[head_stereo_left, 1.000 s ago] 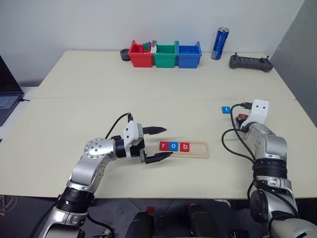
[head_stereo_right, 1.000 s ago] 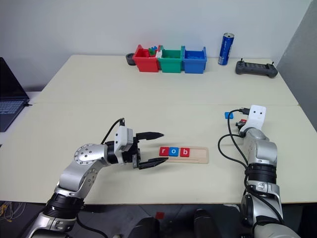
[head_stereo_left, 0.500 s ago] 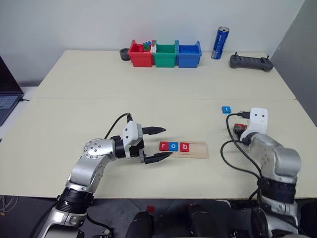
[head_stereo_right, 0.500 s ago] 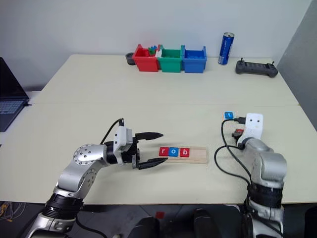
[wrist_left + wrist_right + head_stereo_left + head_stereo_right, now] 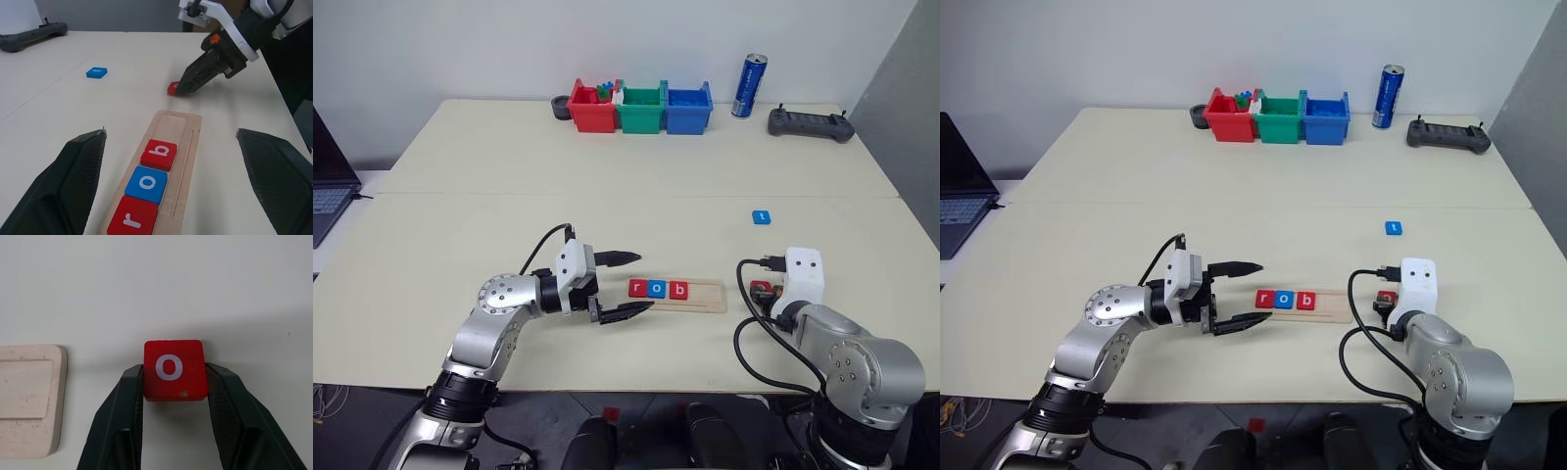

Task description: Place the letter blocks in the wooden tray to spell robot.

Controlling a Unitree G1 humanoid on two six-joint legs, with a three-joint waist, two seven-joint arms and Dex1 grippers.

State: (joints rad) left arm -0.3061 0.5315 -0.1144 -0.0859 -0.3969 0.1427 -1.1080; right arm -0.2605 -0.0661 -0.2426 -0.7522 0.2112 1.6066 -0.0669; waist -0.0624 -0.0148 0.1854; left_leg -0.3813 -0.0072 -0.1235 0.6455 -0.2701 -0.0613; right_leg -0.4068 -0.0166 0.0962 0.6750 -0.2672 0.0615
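Observation:
The wooden tray (image 5: 707,295) lies on the table in front of me, with a red "r" (image 5: 637,288), a blue "o" (image 5: 655,289) and a red "b" (image 5: 677,290) at its left end. Its right half is bare. My right gripper (image 5: 173,375) is shut on a red "o" block (image 5: 173,369), low over the table just past the tray's right end (image 5: 174,88). A blue "t" block (image 5: 761,216) lies alone farther back on the right. At the tray's left end my left gripper (image 5: 643,281) is open and level, holding nothing.
Red (image 5: 590,108), green (image 5: 639,110) and blue (image 5: 687,109) plastic bins stand in a row at the table's far edge. To their right are a blue can (image 5: 747,86) and a black controller (image 5: 809,123). A laptop (image 5: 327,186) sits off the left side.
My right gripper, holding the red "o" block, has drawn back toward me and to the left, from beside the blue "t" to the tray's right end. The left arm has stayed still.

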